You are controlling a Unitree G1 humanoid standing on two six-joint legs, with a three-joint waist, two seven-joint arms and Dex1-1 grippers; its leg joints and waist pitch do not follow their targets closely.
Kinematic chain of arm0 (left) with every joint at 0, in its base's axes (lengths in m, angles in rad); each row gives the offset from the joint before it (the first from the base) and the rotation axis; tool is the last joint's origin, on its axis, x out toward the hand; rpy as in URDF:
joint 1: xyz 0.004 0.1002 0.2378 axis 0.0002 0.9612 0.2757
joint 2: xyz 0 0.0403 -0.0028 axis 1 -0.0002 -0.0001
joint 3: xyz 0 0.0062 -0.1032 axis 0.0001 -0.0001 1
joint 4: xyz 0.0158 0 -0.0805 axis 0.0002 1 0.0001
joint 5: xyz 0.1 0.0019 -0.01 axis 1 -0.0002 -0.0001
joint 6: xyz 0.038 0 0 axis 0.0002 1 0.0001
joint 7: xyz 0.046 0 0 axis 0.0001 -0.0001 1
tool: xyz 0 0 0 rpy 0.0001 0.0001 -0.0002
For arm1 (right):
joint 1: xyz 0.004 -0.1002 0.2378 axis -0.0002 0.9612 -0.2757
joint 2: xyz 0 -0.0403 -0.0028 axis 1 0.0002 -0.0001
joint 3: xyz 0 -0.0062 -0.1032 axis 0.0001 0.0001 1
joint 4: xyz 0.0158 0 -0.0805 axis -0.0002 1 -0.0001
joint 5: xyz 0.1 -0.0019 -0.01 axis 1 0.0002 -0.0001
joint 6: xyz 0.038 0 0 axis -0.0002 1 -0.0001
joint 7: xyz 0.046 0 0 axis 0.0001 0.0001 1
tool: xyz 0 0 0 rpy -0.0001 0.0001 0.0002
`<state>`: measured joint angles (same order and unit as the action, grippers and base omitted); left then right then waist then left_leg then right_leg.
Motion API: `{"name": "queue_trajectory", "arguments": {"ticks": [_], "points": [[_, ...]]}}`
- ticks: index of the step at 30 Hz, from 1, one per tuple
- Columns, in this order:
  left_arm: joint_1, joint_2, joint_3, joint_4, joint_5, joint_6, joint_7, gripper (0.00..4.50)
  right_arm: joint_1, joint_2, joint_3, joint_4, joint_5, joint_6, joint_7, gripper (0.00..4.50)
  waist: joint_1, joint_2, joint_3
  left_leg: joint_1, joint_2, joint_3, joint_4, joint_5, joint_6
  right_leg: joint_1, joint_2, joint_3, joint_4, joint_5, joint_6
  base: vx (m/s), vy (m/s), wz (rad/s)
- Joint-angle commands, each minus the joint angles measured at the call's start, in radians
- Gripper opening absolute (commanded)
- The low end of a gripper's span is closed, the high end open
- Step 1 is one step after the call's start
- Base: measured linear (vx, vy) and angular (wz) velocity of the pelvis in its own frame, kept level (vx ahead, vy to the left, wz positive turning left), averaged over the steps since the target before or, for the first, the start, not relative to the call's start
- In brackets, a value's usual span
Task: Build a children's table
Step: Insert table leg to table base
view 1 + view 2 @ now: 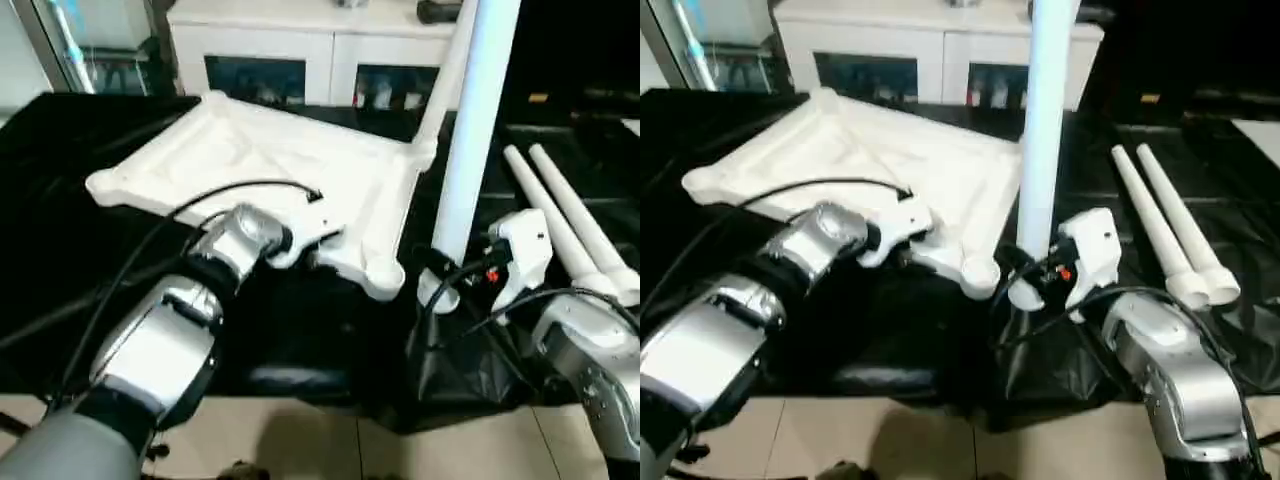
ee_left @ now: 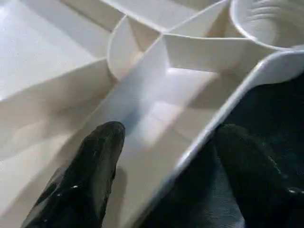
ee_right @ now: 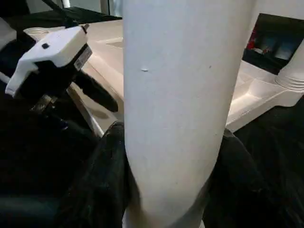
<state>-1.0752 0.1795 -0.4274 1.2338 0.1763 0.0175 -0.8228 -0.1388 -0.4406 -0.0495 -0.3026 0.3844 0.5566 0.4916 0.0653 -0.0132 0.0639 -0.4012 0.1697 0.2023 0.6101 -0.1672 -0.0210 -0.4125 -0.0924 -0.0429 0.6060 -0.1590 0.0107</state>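
Note:
The white tabletop (image 1: 280,150) lies underside up on a black-covered surface. One leg (image 1: 445,80) stands fitted in its far right corner socket. My left gripper (image 2: 166,137) is at the near edge, open, with one finger (image 2: 95,166) inside the ribbed tray and the other (image 2: 251,166) outside, the rim between them. Just right of the near right corner socket (image 1: 385,275), my right gripper (image 1: 450,275) is shut on a second leg (image 1: 475,130) and holds it upright. Two more legs (image 1: 565,225) lie side by side on the right.
A white cabinet with glass doors (image 1: 300,50) stands behind the work. Black sheeting (image 1: 80,200) covers the surface, with pale floor tiles (image 1: 350,440) at its near edge. The right gripper's white housing (image 3: 52,57) sits close beside the held leg.

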Motion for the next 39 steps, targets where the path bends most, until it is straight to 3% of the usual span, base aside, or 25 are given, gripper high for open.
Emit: {"name": "queue_trajectory", "arguments": {"ticks": [1,8,13,24,25,27,34,37,39], "points": [[-0.022,-0.008,-0.001,0.025,0.028,-0.004,0.004,3.23,0.006,-0.003,-0.009,-0.023,0.003,0.000,0.004,1.85,0.006,0.002,-0.080,0.034,0.054,-0.033,-0.078,-0.271,0.016,0.049,-0.060,0.032,-0.072,-0.157,-0.249,0.000,0.000,0.00],[-0.027,-0.014,-0.018,0.056,0.070,-0.025,-0.016,2.74,0.005,-0.002,-0.002,-0.021,0.002,0.001,0.003,1.85,0.009,0.001,-0.078,0.037,0.056,-0.035,-0.081,-0.300,0.008,0.047,-0.063,0.032,-0.076,-0.207,-0.239,0.000,0.000,0.00],[-0.030,-0.023,-0.011,0.069,0.081,-0.023,-0.005,2.21,-0.003,-0.002,-0.002,-0.012,0.000,-0.001,0.003,1.85,0.012,0.001,-0.079,0.037,0.057,-0.034,-0.080,-0.279,0.015,0.048,-0.063,0.033,-0.073,-0.169,-0.247,0.000,0.000,0.00],[-0.020,-0.029,-0.028,0.081,0.131,-0.002,-0.024,1.62,0.000,0.000,0.003,-0.014,-0.005,-0.005,0.002,1.85,0.016,0.006,-0.077,0.039,0.058,-0.037,-0.084,-0.317,0.001,0.046,-0.064,0.033,-0.079,-0.216,-0.232,0.000,0.000,0.00],[-0.021,-0.026,-0.024,0.081,0.131,0.015,-0.021,1.57,0.000,0.000,0.001,-0.014,-0.005,-0.005,0.001,1.85,0.015,0.004,-0.076,0.037,0.057,-0.037,-0.085,-0.318,0.002,0.047,-0.064,0.032,-0.080,-0.221,-0.230,0.000,0.000,0.00],[-0.020,-0.024,-0.002,0.078,0.117,0.048,-0.010,1.46,0.001,0.000,-0.003,-0.015,-0.004,-0.004,-0.002,1.85,0.013,0.010,-0.076,0.037,0.056,-0.037,-0.085,-0.322,0.003,0.048,-0.065,0.032,-0.083,-0.236,-0.228,0.000,0.000,0.00],[0.026,-0.007,0.066,0.034,0.067,0.153,0.010,1.31,0.009,0.005,-0.015,-0.020,0.003,-0.004,-0.015,1.85,-0.005,0.006,-0.073,0.035,0.053,-0.041,-0.089,-0.361,-0.003,0.049,-0.066,0.028,-0.094,-0.342,-0.204,0.000,0.000,0.00],[0.077,0.011,0.101,-0.025,0.037,0.198,0.016,1.17,0.010,0.010,-0.022,-0.019,0.006,-0.002,-0.022,1.85,-0.013,0.005,-0.071,0.037,0.051,-0.040,-0.089,-0.373,0.003,0.046,-0.065,0.027,-0.099,-0.381,-0.199,0.000,0.000,0.00],[0.135,0.034,0.133,-0.115,0.017,0.246,0.037,1.13,0.002,0.015,-0.029,-0.010,0.009,-0.003,-0.028,1.85,-0.019,0.002,-0.072,0.031,0.051,-0.041,-0.091,-0.360,0.010,0.050,-0.064,0.025,-0.098,-0.377,-0.200,0.000,0.000,0.00]]}}
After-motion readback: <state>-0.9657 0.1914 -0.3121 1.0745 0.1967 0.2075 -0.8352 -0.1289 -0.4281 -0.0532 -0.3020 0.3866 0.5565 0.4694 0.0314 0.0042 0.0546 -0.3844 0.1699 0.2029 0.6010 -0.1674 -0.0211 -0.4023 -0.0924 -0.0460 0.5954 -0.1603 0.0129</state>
